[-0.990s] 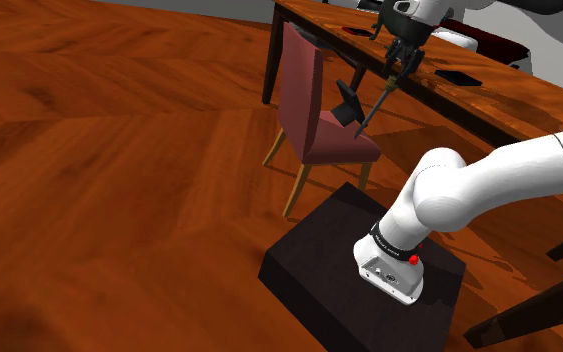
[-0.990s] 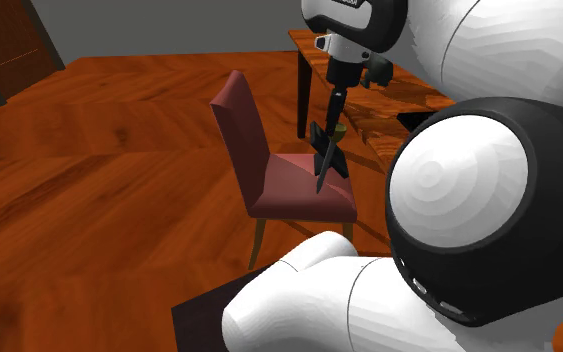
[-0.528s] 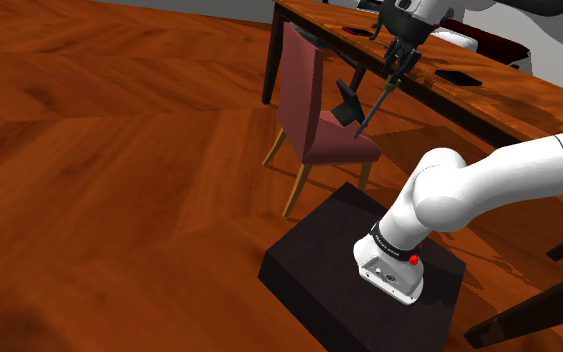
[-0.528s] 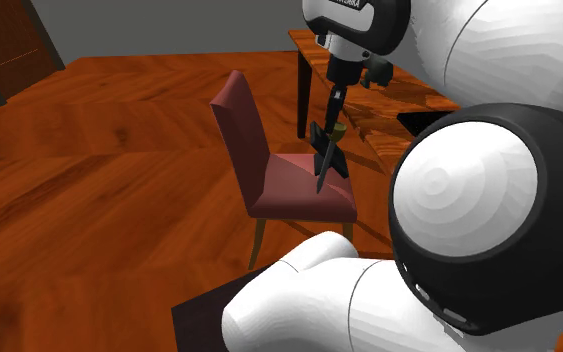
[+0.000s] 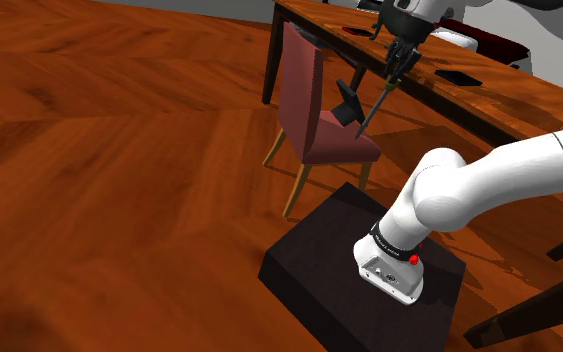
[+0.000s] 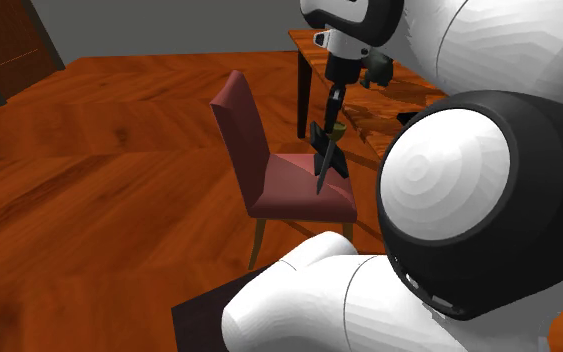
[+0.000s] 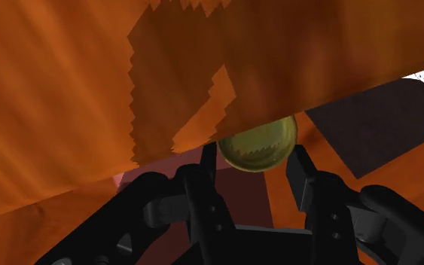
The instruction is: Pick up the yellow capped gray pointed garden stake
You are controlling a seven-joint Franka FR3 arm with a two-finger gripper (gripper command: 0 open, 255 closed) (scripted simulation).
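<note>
While the hand [image 5: 397, 72] is above the stake [image 7: 259, 143] (yellow-capped), red chair [image 5: 301, 85] below, wooden table [image 5: 479, 95], wood floor [image 5: 119, 150].

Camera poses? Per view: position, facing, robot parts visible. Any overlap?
Shoulder view: beside and behind the stand, looking down at the red chair and table; arm and claw show.
Second exterior view: close behind the arm's elbow, facing the chair; claw overhead.
Wrist view: looks along the claw, fingers flanking the yellow cap.
Shared: both exterior views show the claw above the stake at the chair.
</note>
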